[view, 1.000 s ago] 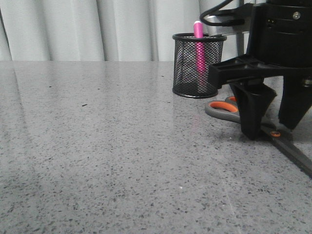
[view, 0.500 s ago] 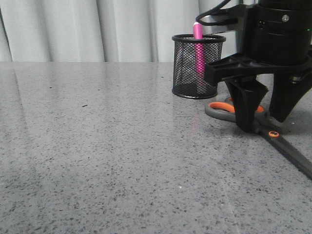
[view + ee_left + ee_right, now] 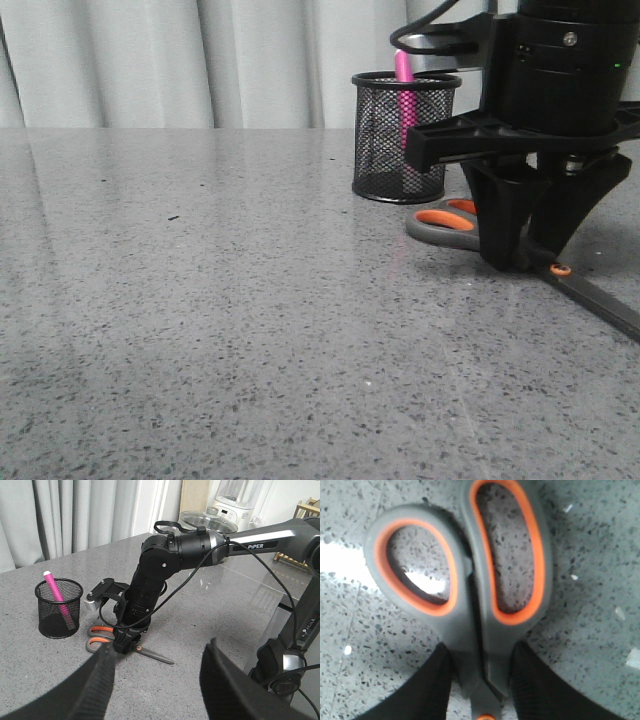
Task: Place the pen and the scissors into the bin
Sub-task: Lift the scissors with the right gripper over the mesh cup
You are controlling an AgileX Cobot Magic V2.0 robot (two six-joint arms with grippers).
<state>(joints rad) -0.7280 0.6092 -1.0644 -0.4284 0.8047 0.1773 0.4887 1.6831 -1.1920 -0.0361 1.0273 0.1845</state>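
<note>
Right gripper [image 3: 523, 262] down astride the scissors [image 3: 450, 222] just beside the bin [image 3: 402, 135] — fingers closing on the neck; pen [image 3: 404, 68] upright inside.

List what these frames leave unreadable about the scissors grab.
- Front view: the right gripper hides the neck of the scissors; the blade tip runs off the right edge.
- Right wrist view: blurred, so contact between the jaws and the scissors is uncertain; blades cut off.
- Left wrist view: the pen is clear, the grip too small.
</note>
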